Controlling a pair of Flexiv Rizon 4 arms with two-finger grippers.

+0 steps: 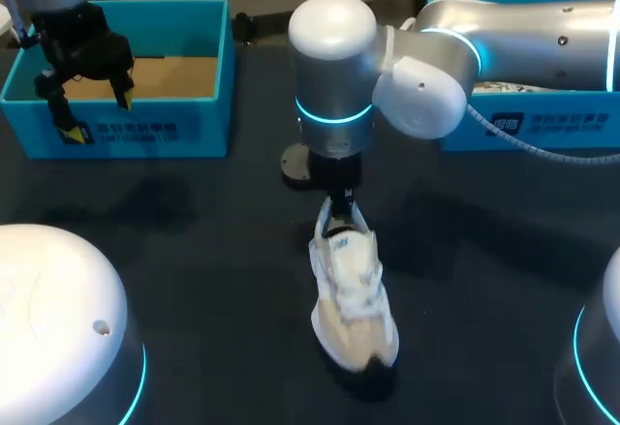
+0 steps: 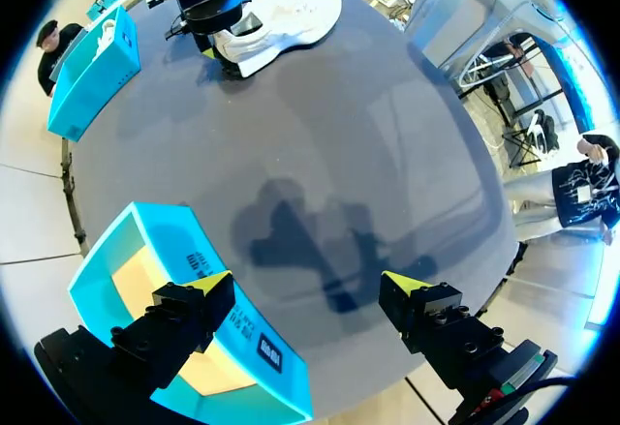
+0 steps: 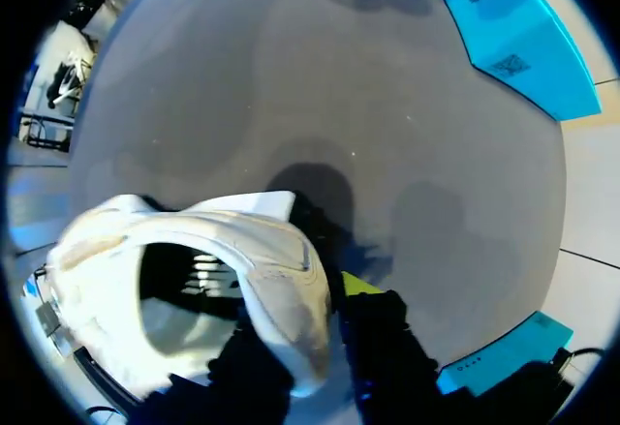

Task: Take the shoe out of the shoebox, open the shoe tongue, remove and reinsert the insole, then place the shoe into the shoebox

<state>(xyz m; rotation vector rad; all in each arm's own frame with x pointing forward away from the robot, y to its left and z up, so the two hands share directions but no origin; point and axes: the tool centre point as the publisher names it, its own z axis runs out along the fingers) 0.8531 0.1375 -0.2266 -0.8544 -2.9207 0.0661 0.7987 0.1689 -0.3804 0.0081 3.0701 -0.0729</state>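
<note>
Pinching shoe (image 1: 354, 294) heel, right claw (image 1: 339, 210); toe points toward robot, long axis front-back. Left claw (image 2: 305, 283) wide over shoebox (image 2: 242, 333).

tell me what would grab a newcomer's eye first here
The white shoe stands alone in the middle of the dark table, with the right tool clamped on its heel, one finger inside the opening. Next comes the bright blue shoebox at the far left, with the left tool hanging wide open above its front wall.
</note>
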